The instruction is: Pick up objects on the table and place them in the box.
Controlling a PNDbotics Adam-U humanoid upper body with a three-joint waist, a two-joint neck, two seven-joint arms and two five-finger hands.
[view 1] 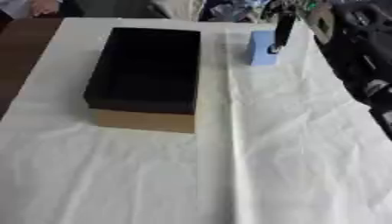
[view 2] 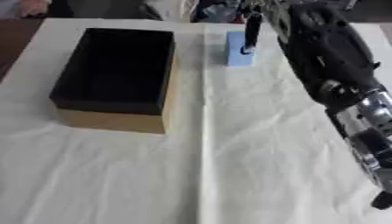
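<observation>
An open box (view 1: 145,120) with a black inside and tan cardboard sides stands on the white cloth, left of centre. I see nothing inside it. A small light blue block (view 1: 260,54) stands upright on the cloth to the right of the box's far end. My right arm (view 2: 329,57) comes in from the right side, and my right hand (view 1: 283,26) reaches down onto the block's upper right part, touching it. The hand is open, its fingertips in front of the block's near face. My left hand shows in neither view.
The white cloth (view 1: 291,153) covers the table, with a crease running down its middle. Bare brown tabletop (view 1: 23,52) shows at the far left. Clutter and a person's hand (view 1: 42,6) lie along the far edge.
</observation>
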